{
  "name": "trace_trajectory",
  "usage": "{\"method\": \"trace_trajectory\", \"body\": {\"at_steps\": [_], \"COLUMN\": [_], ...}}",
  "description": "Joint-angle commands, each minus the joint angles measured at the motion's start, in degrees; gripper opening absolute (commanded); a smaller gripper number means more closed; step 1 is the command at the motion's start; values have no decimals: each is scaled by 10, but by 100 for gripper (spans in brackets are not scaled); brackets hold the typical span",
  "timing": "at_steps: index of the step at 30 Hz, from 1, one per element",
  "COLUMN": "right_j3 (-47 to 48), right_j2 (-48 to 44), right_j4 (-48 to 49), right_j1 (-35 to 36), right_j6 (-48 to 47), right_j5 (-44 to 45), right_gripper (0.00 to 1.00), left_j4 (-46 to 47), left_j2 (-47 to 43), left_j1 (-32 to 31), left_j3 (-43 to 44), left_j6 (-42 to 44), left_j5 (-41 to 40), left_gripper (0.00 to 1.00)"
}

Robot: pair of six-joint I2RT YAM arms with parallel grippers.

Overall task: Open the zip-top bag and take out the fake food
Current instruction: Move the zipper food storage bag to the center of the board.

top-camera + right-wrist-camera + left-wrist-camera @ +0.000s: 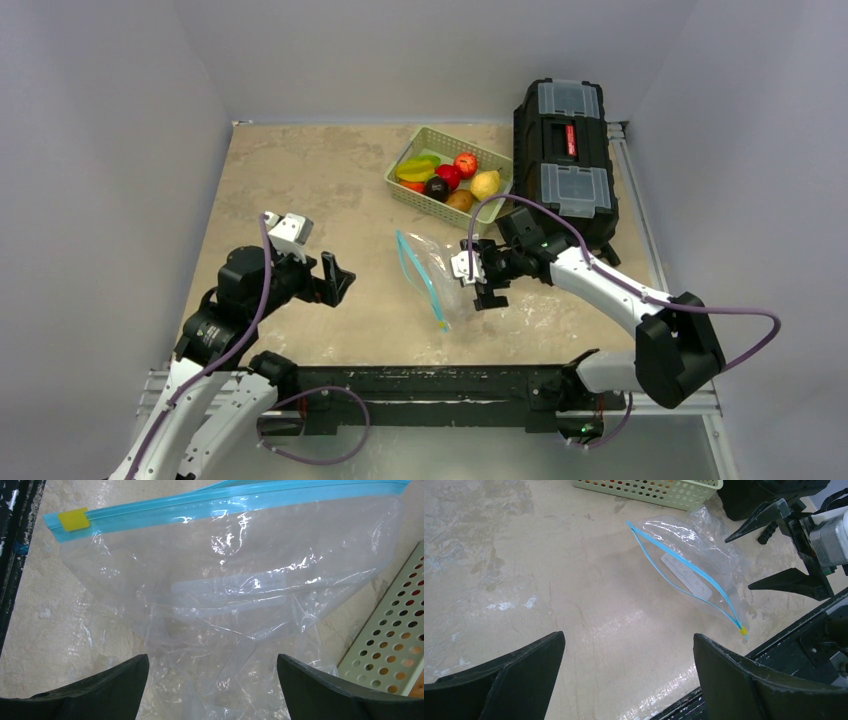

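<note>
The zip-top bag (432, 280) lies flat on the table (300, 190), between the two arms and just in front of the green basket (420, 200). Its blue zip strip faces left, with the yellow slider at the near end and the two strips bowed apart in the middle. The bag looks empty. The fake food (445, 177) sits piled in the basket, apart from the bag. A black toolbox (565, 150) stands right beside the basket, behind the right arm. The right gripper (212, 665) hangs at the bag's crumpled closed edge, jaws spread wide, pinching nothing. The left gripper (628, 647), also spread wide and holding nothing, is well to the bag's left, with bare tabletop between them.
</note>
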Motion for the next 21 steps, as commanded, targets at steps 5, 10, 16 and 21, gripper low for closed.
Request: {"method": "trace_trajectory", "body": {"at_steps": [5, 10, 16, 21], "right_j3": [14, 13, 12, 11], "right_j2": [-4, -4, -3, -3], "right_j4": [24, 25, 28, 30], "right_j1": [4, 4, 4, 4], "right_j6": [16, 20, 23, 25], "right_j5": [-6, -8, -8, -10], "right_gripper": [99, 99, 99, 99], "left_j4": [1, 1, 1, 1], "left_j2": [-5, -5, -5, -4], "left_j1": [3, 3, 3, 3], "left_j3": [-2, -2, -2, -2], "left_j6": [5, 6, 6, 6], "left_j5": [-5, -5, -6, -6], "left_gripper": [100, 100, 100, 100]}}
